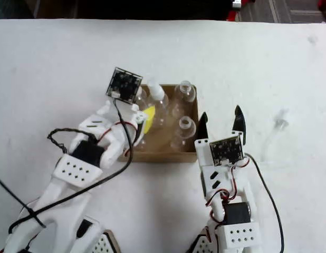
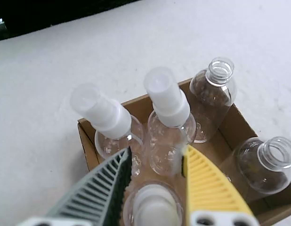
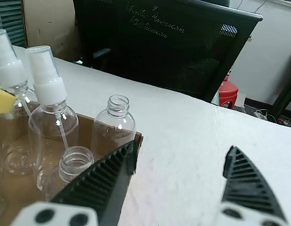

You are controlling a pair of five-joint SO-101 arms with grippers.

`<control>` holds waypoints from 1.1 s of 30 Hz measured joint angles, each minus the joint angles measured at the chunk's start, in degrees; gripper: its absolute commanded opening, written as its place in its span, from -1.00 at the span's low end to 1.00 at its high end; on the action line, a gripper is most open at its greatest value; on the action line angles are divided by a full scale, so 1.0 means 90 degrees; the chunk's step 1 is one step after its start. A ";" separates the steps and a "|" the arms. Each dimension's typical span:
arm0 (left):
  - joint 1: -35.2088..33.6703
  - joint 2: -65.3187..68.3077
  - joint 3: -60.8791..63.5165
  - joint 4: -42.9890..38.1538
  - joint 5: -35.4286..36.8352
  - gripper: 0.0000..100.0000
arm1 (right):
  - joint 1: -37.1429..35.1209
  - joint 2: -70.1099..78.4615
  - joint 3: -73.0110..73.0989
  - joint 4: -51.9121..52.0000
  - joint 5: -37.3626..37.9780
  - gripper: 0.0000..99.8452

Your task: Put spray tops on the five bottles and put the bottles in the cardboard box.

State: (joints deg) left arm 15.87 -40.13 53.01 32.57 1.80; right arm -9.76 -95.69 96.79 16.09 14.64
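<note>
The cardboard box point(image 1: 168, 156) point(image 2: 87, 141) holds several clear bottles. Two bottles with white spray tops point(image 2: 106, 118) point(image 2: 166, 100) stand at its far left. A third capped bottle point(image 2: 152, 207) stands in the near left corner. My left gripper point(image 2: 157, 160) point(image 1: 142, 124) is shut on it, grey and yellow fingers against its sides. Two uncapped bottles point(image 2: 215, 92) point(image 2: 268, 162) point(image 1: 185, 92) point(image 1: 186, 128) stand on the right side. My right gripper point(image 1: 221, 118) point(image 3: 181, 155) hangs open just outside the box's right wall, with nothing between its black fingers.
White table point(image 1: 268, 68) all around the box, with free room to the right and behind. A black mesh chair point(image 3: 164, 42) stands past the table's far edge. Both arm bases are at the near edge.
</note>
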 measured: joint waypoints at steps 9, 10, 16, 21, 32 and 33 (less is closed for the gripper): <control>-0.0010 -0.0332 0.0049 0.0332 0.0000 -0.66 | 0.0000 0.0000 0.0000 0.0000 0.0000 -0.46; -0.0020 -0.0381 0.0049 0.0440 0.0000 -0.62 | 0.0000 0.0000 0.0000 0.0000 0.0000 -0.46; -0.0020 -0.1143 0.0059 0.0977 0.0000 -0.49 | 0.0000 0.0000 0.0000 0.0000 0.0000 -0.46; -0.0371 -0.1416 0.0469 0.1006 -0.0332 -0.49 | 0.0000 0.0000 0.0000 0.0000 0.0000 -0.46; -0.0400 -0.1426 0.0635 0.0830 -0.0537 -0.71 | 0.0000 0.0000 0.0000 0.0000 0.0000 -0.46; -0.0400 -0.1426 0.0635 0.0830 -0.0537 -0.71 | 0.0000 0.0000 0.0000 0.0000 0.0000 -0.46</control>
State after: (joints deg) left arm 12.26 -52.97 58.73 40.04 -3.03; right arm -9.76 -95.69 96.79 16.09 14.64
